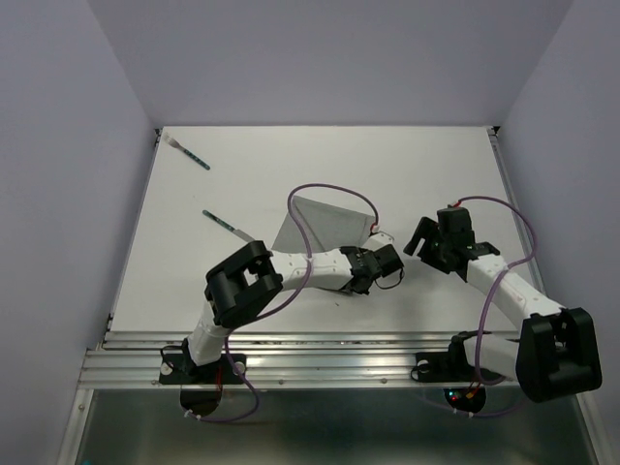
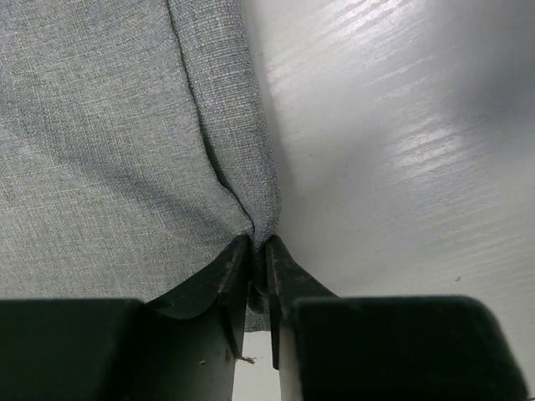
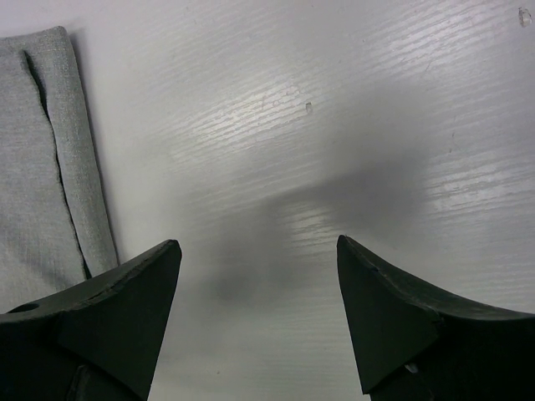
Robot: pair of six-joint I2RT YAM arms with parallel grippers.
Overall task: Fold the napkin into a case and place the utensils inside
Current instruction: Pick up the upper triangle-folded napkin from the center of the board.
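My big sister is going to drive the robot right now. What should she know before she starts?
Left gripper: pinched shut on the napkin at its near right corner, where the edge is doubled over.
Right gripper: open, holding nothing, over bare table just right of the napkin.
Both utensils lie on the table left of the napkin, one close to it, the other near the far left corner.
Done: one fold along the right edge, as far as I can tell.
Left: finish folding the napkin into a case, then slip both utensils in.
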